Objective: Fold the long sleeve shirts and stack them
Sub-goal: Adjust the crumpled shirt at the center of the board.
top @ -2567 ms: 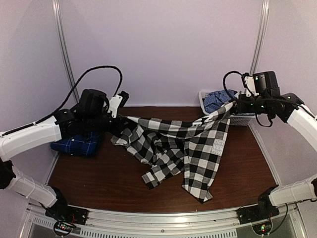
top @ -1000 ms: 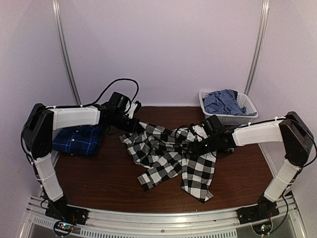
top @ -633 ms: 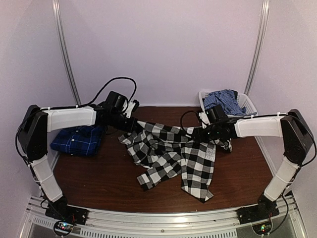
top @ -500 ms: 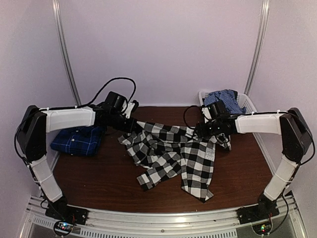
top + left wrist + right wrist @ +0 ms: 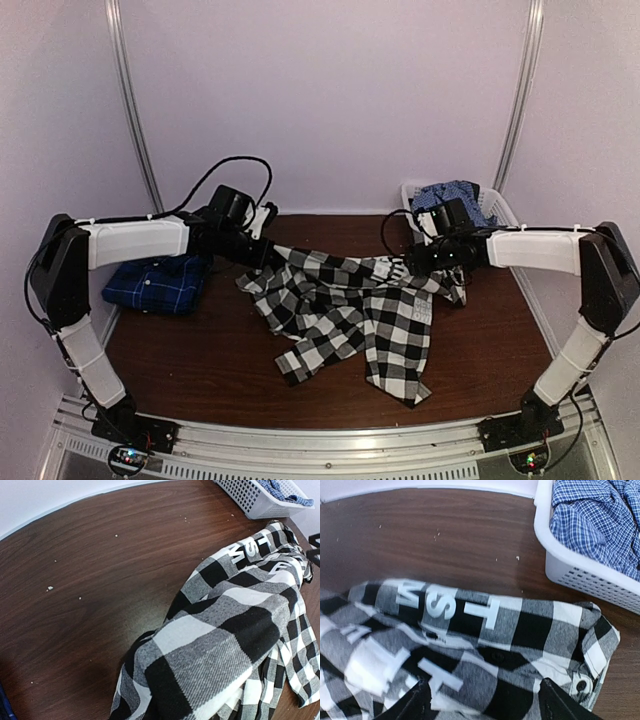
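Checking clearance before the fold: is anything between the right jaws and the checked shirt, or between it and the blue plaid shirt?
Nothing visible does. The right gripper, jaws apart, hangs directly over the black-and-white checked shirt; only bare table separates that shirt from the blue plaid shirt, whose far edge the left arm overhangs.

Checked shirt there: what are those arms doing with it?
A robot is handling a black-and-white checked shirt lying rumpled on the table. The left gripper is shut on its far left corner; the right gripper hangs open above the far right corner, near a white basket. A dark blue plaid shirt lies folded at the left.
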`<state>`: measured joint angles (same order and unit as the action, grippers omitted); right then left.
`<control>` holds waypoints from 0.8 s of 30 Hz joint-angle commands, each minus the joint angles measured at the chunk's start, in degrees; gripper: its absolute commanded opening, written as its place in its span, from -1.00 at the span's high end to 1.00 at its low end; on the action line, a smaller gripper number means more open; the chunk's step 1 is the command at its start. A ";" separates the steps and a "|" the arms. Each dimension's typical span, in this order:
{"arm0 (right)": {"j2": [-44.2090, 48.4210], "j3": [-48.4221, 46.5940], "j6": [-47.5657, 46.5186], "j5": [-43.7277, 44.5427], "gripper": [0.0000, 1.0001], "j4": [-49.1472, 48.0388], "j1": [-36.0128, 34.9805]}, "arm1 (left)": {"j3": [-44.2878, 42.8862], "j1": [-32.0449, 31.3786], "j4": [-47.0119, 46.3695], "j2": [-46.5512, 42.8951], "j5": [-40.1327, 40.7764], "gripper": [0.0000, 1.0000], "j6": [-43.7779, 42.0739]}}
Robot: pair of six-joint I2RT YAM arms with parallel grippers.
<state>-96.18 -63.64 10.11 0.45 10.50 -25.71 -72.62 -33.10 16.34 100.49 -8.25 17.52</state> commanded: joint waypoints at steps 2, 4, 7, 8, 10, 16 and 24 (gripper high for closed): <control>8.46 7.46 -2.15 -2.02 -0.67 3.69 -0.65 | -0.41 0.41 -1.80 -1.76 0.97 0.96 -0.41; 9.28 8.89 -2.13 0.76 -0.74 4.48 -0.65 | -0.48 0.41 -1.62 -1.99 0.95 0.96 -0.42; 8.04 8.84 -1.83 4.55 -0.78 5.92 -0.52 | -0.19 0.41 -1.46 -2.64 0.75 0.96 -0.53; 7.24 8.39 -1.78 4.86 -0.78 6.15 -0.55 | -0.02 0.41 -1.43 -2.93 0.75 0.95 -0.55; 5.36 7.61 -1.78 5.36 -0.78 6.07 -0.48 | 0.27 0.42 -1.40 -3.52 0.80 0.95 -0.42; -1.35 4.18 -2.75 5.03 -0.61 5.59 -0.23 | 0.54 0.41 -1.10 -4.58 0.42 0.95 -0.53; -2.16 3.24 -3.57 4.51 0.35 5.61 -0.26 | 1.61 0.41 -1.15 -5.00 0.37 0.96 -0.80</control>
<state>-99.26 -59.02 6.66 3.92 15.84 -26.00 -72.25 -33.08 16.58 97.51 -7.79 17.47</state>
